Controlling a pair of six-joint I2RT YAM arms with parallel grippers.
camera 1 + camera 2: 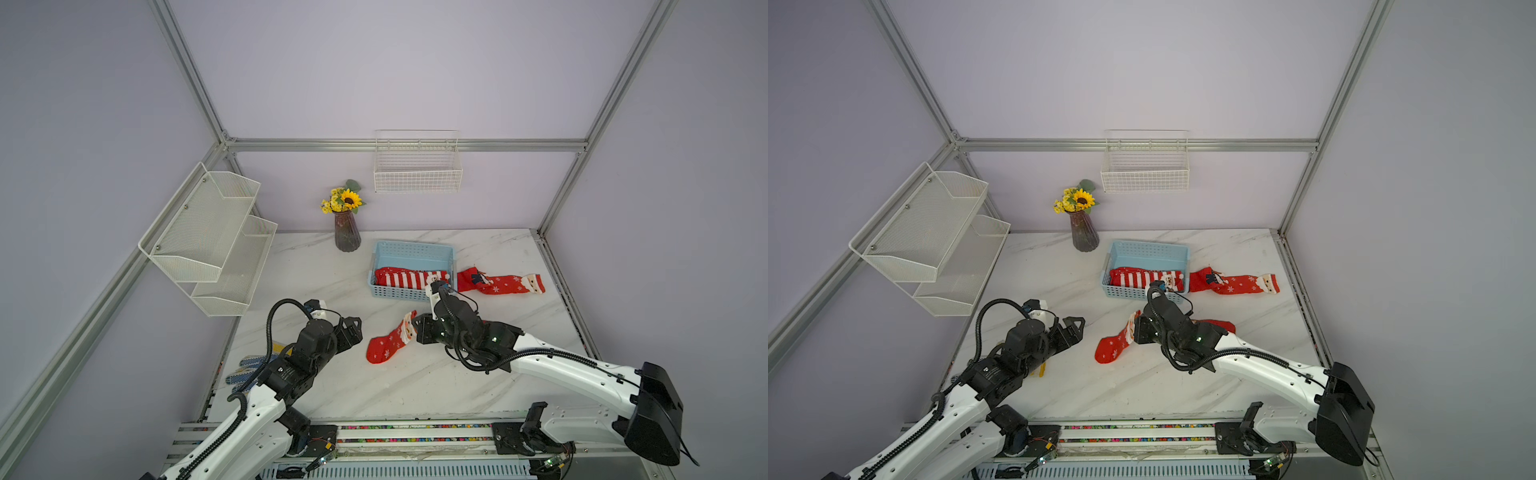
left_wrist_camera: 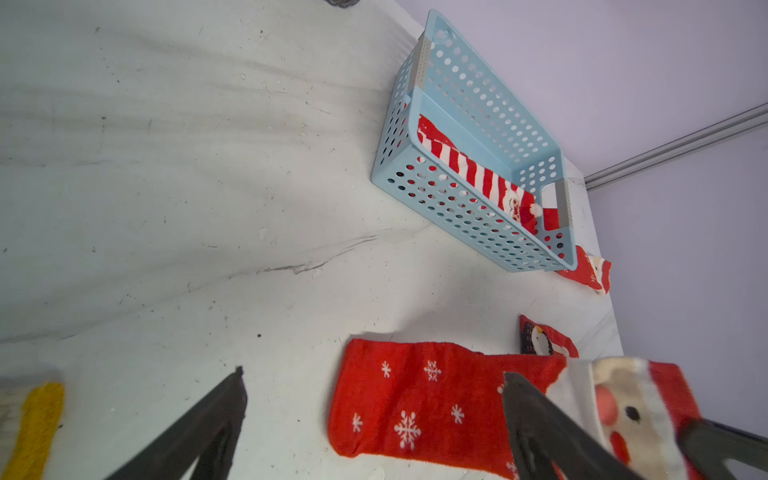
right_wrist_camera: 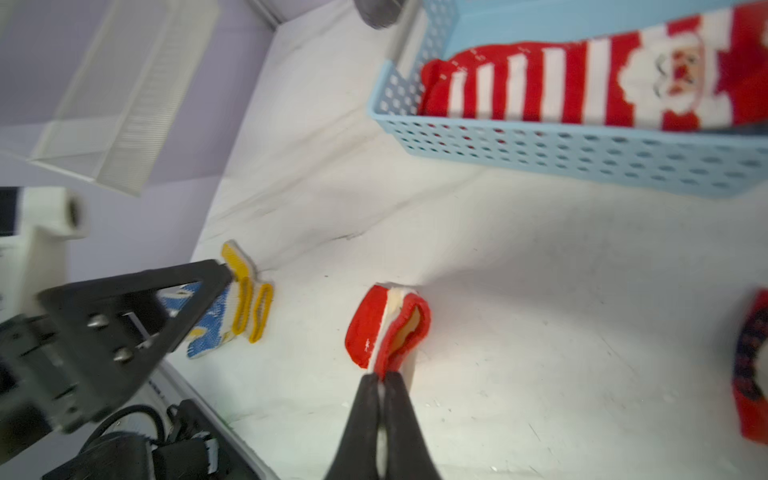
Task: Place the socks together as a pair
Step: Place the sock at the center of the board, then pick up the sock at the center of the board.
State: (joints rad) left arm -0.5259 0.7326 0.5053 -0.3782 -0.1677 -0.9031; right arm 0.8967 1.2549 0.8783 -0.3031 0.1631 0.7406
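ITEM snowflake sock (image 1: 388, 343) — held up off worktop (image 1: 332, 395), Santa cuff pinched shut in right fingers (image 3: 380, 376), likely for carrying to its mate | left fingers (image 1: 355, 330) spread wide, empty, near toe end, seemingly ready to help | striped socks (image 1: 405, 278) beyond right fingers in blue basket (image 1: 415, 246), apparently paired

I operate inside a cell enclosed by plain pale lilac walls (image 1: 415, 75), braced by an aluminium profile frame (image 1: 311, 144). The work surface is a white marble-pattern table top (image 1: 415, 386) with grey veins. A white two-tier mesh rack (image 1: 208, 237) is fixed to the left wall, above the table's edge. A white wire basket (image 1: 417, 170) hangs on the back wall from the horizontal profile. A dark ribbed vase (image 1: 347, 235) holding a sunflower (image 1: 350, 200) stands on the table near the back wall. Lighting is even and diffuse; shadows are soft.
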